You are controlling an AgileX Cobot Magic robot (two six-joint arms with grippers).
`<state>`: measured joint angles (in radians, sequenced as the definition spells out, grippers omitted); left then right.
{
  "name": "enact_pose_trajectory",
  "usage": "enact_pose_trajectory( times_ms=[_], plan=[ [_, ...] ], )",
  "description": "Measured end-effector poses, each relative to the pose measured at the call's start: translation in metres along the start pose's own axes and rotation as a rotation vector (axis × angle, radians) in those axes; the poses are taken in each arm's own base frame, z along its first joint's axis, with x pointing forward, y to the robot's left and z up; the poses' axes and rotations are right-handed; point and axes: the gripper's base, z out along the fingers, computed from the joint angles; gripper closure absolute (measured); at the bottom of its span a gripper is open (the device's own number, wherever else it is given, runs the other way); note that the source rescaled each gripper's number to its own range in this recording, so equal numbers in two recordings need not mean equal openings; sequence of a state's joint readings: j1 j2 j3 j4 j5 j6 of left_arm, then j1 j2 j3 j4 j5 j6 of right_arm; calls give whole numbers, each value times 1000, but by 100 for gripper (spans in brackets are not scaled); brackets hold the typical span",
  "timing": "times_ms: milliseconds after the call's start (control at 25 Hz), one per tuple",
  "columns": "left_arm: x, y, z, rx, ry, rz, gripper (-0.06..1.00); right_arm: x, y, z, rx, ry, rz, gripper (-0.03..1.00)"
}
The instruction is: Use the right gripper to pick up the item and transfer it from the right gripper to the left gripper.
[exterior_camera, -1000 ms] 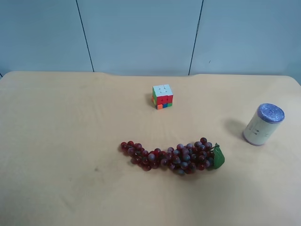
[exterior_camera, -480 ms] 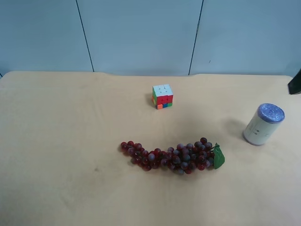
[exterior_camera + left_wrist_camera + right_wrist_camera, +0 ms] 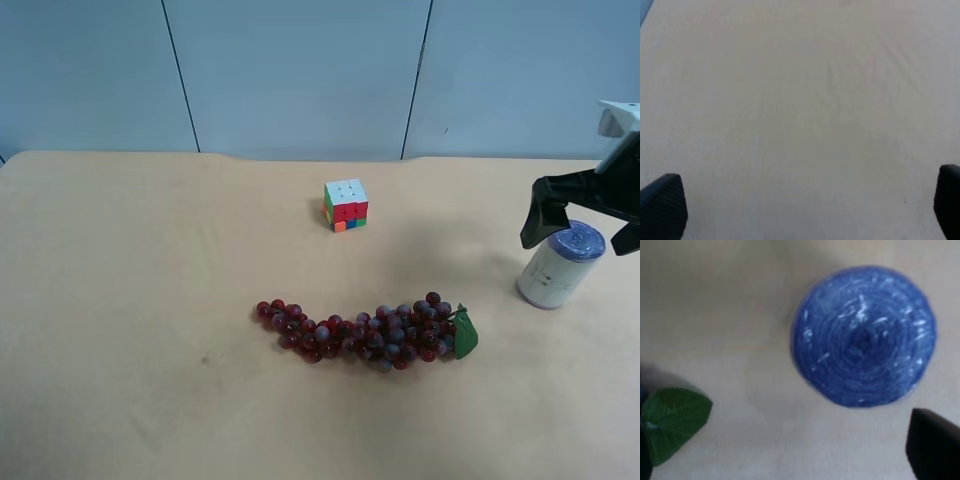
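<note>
right gripper (image 3: 580, 238) is hovering spread open astride the can (image 3: 550, 275), probably lining up to close | can is standing upright on the table (image 3: 150, 300) near the grapes (image 3: 365, 335), untouched | left gripper (image 3: 800, 210) is hanging wide open over the table | right arm is running off-frame; its wrist view is showing both fingers

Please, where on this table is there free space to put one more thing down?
The beige table is bare across the exterior high view's left half, bordered by the multicoloured puzzle cube and the bunch of red-purple grapes. Crowded: the view's right edge, where the black right claw hangs over the cream-white cylindrical can.
</note>
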<state>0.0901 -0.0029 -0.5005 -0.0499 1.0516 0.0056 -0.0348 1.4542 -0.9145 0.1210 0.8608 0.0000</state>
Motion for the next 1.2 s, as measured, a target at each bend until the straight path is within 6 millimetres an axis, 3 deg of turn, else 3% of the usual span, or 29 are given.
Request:
enact_pose_trajectory(
  times_ms=[320, 600, 880, 1200],
  plan=[
    [0, 0, 0, 0, 0, 0, -6, -1, -1, -12, 26, 46, -27, -3],
    [0, 0, 0, 0, 0, 0, -6, -2, -25, -16, 102, 59, 35, -3],
    [0, 0, 0, 0, 0, -6, -6, -11, -33, -17, 104, -40, 59, -3],
    [0, 0, 0, 0, 2, -6, -6, -19, -39, 7, 102, -17, 81, -3]
  ],
)
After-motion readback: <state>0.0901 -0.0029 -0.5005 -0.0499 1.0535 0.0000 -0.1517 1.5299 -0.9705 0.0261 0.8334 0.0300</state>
